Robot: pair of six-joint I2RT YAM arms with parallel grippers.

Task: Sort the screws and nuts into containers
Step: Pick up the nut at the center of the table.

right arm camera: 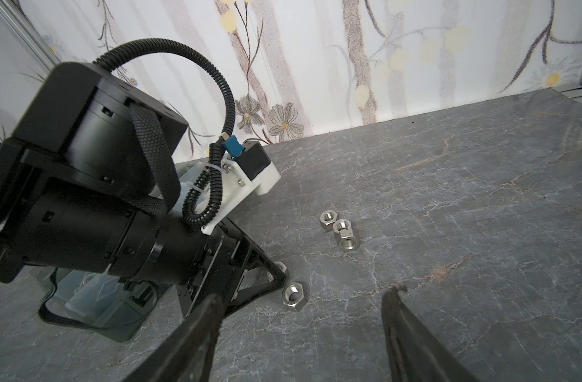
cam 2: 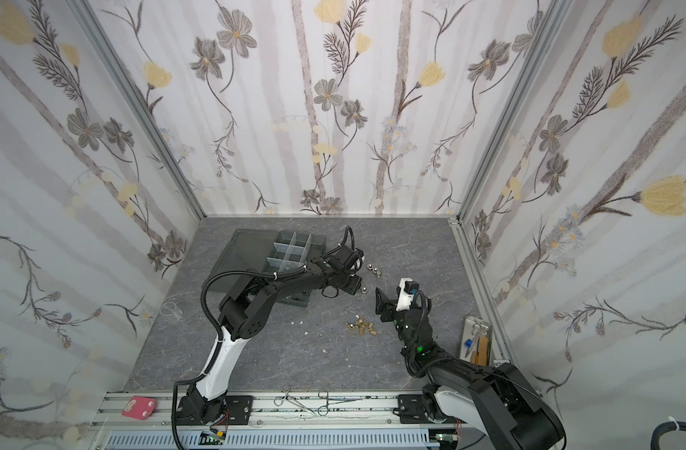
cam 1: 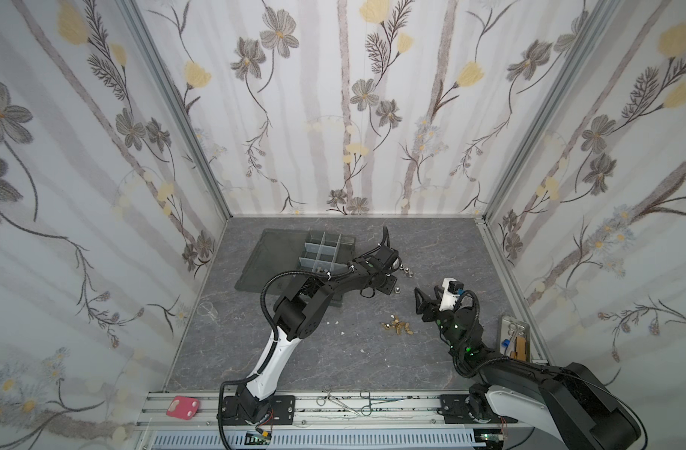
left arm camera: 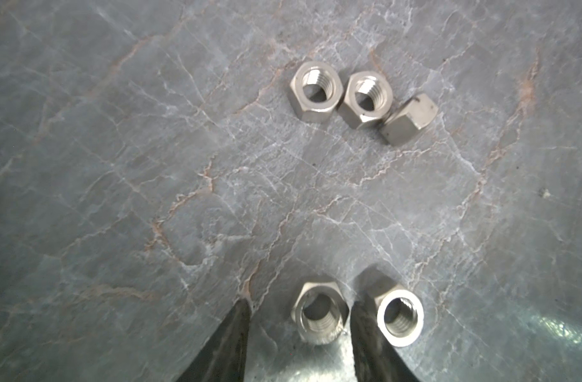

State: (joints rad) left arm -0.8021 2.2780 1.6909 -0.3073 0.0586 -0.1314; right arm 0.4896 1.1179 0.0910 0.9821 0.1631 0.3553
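The left gripper (left arm camera: pixel 303 299) straddles a shiny silver hex nut (left arm camera: pixel 319 325), jaws open. At its three o'clock, the right gripper (cam 1: pixel 426 291) gapes empty.

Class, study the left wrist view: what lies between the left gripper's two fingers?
In the left wrist view, one silver hex nut lies flat between the left gripper's fingers, not yet clamped; a second nut sits just outside one finger.
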